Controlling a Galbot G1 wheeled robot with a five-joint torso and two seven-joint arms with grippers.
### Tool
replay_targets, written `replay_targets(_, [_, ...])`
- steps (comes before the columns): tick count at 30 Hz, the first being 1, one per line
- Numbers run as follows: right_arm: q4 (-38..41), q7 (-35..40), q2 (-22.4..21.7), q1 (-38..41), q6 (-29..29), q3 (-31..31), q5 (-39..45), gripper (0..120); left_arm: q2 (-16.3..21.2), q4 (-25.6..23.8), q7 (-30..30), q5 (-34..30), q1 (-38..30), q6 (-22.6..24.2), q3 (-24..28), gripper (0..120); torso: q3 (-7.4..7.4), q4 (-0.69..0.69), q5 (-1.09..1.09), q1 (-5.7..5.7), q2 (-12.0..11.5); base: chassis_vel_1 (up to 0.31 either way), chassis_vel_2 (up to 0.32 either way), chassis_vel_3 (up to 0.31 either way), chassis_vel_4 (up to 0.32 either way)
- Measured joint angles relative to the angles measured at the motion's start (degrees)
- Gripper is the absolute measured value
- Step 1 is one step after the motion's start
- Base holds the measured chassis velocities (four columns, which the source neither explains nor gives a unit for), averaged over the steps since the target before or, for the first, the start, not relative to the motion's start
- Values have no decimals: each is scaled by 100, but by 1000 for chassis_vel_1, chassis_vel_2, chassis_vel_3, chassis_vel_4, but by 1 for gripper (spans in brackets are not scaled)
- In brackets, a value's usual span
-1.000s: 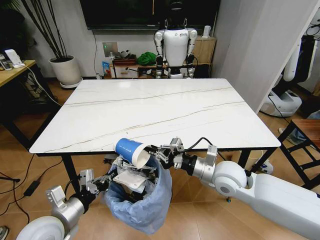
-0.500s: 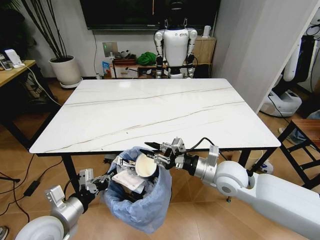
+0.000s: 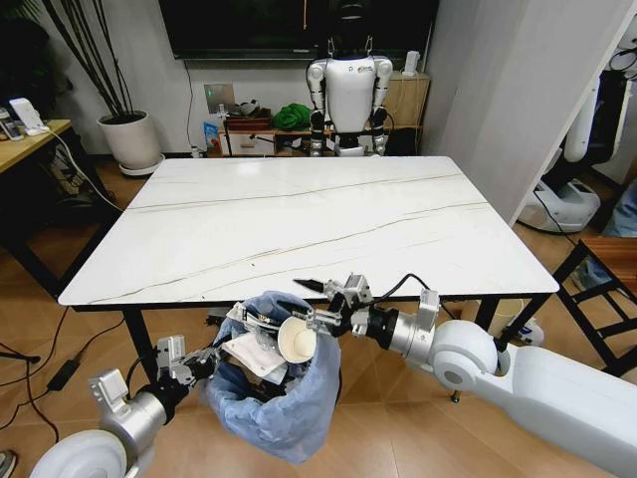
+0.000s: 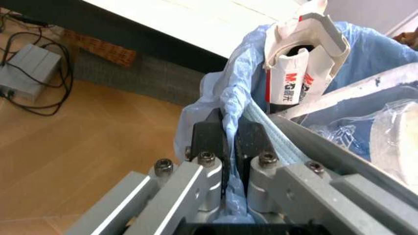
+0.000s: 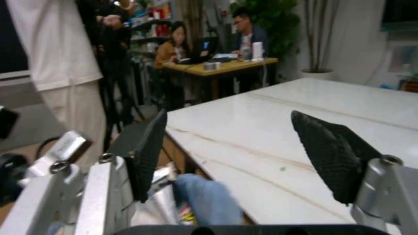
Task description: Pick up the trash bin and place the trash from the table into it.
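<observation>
Surface (image 3: 328, 214) bare; bin (image 3: 284, 413) below near edge, left pincer (image 4: 230, 142) clamping rim. Right pincer (image 3: 311, 303) spread; cup (image 3: 296, 341) dropped in since.

The blue-bagged trash bin (image 3: 274, 403) hangs below the table's (image 3: 318, 224) front edge, a paper cup (image 3: 297, 340) lying on its trash.

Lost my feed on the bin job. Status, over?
Left gripper shut on trash bin rim, held below table edge. Right gripper open above bin. Paper cup lying in bin. Nothing in the way.
</observation>
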Motion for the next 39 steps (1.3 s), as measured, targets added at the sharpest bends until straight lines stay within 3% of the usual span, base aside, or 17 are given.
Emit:
replay_targets(4, [-368, 133, 102, -214, 160, 780, -101, 93, -69, -24, 14, 71, 50, -3, -28, 0, 0, 1, 2, 0, 0, 0, 0, 0, 0])
replay_targets(7, [-501, 174, 143, -433, 192, 1232, -158, 98, -100, -26, 26, 118, 67, -5, -28, 0, 0, 1, 0, 1, 0, 0, 0, 0, 0])
replay_targets(10, [-681, 215, 211, -1030, 193, 2087, -278, 100, -123, -33, 34, 158, 77, -9, -25, 0, 0, -1, 2, 1, 0, 0, 0, 0, 0])
replay_targets(14, [-845, 336, 285, -1567, 239, 2610, -425, 100, -212, -100, 55, 221, 209, -18, -129, 0, 0, -5, 2, 1, 0, 0, 0, 0, 0])
replay_targets(16, [-963, 392, 375, -1842, 333, 2883, -499, 100, -313, -163, 74, 280, 313, -25, -207, 0, 0, 3, 3, 1, 0, 0, 0, 0, 0])
replay_targets(24, [-1123, 382, 504, -3031, 490, 4040, -843, 100, -348, -181, 92, 357, 353, -31, -261, 0, 0, -1, 2, 1, 1, 0, 0, 0, 0])
replay_targets(39, [-855, 328, 981, -5105, 555, 6048, -1082, 100, -419, -195, 187, 610, 595, -86, -391, 0, -1, -1, 1, 0, 1, 0, 0, 0, 0])
